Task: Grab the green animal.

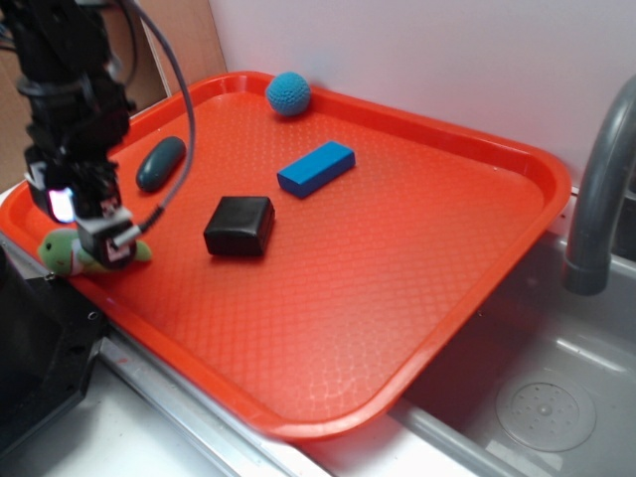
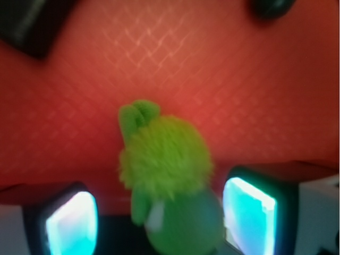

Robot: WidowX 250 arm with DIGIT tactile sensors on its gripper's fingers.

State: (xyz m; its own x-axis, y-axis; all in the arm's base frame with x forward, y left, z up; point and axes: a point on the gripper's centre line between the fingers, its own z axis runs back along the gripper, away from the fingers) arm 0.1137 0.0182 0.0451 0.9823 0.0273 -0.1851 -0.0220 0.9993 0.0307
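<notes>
— At the left edge of the red tray (image 1: 417, 288), what is being seen?
— The green animal (image 1: 62, 250) is being seen lying on the tray's near left rim, with the gripper (image 1: 107, 241) lowered right over it.
— How are the jaws being held?
— They are being held apart. From the wrist view, the green animal (image 2: 167, 186) is being framed between two lit fingers (image 2: 249, 210), with a gap on either side; no squeeze is being shown.
— What else is being carried by the tray?
— A black block (image 1: 239, 226) is sitting near the toy, a dark teal oval (image 1: 161, 163) beyond it, a blue block (image 1: 316, 168) mid-tray, and a teal knitted ball (image 1: 288, 93) at the far rim.
</notes>
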